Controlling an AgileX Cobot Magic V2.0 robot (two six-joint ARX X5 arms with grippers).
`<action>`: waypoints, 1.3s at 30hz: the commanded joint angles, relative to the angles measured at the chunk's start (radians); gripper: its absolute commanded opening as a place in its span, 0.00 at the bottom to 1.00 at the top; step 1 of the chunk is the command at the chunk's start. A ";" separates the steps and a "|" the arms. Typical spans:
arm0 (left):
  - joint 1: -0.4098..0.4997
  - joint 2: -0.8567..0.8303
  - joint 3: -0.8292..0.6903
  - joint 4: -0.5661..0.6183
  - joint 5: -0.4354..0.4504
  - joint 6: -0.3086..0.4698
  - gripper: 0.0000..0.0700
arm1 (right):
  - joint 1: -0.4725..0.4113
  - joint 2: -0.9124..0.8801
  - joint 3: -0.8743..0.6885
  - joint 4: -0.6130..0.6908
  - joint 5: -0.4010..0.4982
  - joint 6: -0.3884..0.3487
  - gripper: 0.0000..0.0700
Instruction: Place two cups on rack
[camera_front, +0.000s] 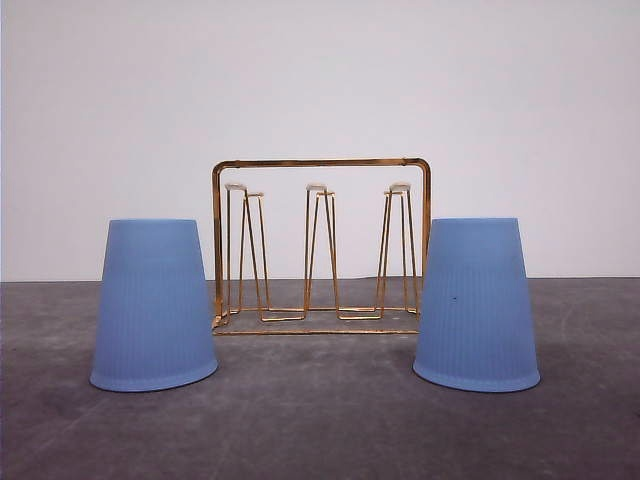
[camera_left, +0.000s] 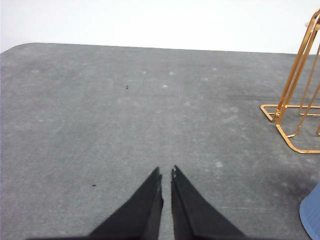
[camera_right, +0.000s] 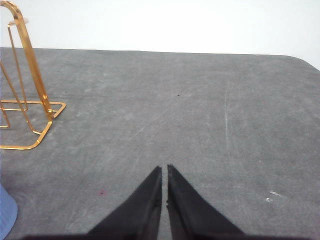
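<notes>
Grey speckled tabletop (camera_front: 320, 420) under a white wall carries a gold thin-wire rack (camera_front: 321, 245) with white-tipped prongs, standing between two upside-down light blue ribbed plastic cups, the left cup (camera_front: 153, 305) and right cup (camera_front: 476, 304) both just in front of it. Left claw (camera_left: 167, 173) and right claw (camera_right: 164, 168) each hover over bare tabletop, black fingers pressed nearly together, holding nothing.

Light blue, finely ribbed cups (camera_front: 154, 305) (camera_front: 476, 303); gold wire rack (camera_front: 265, 319) with white-tipped prongs; mottled grey table (camera_front: 320, 420); black grippers (camera_left: 166, 172) (camera_right: 164, 169).
</notes>
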 joint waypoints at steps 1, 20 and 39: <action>0.001 -0.001 -0.014 -0.004 0.002 -0.017 0.02 | -0.001 0.001 -0.006 0.011 0.001 0.000 0.02; 0.001 0.010 0.165 0.055 -0.003 -0.373 0.02 | -0.001 0.002 0.188 0.013 0.001 0.270 0.01; 0.001 0.448 0.749 -0.707 0.258 -0.171 0.02 | 0.000 0.266 0.577 -0.516 -0.203 0.130 0.01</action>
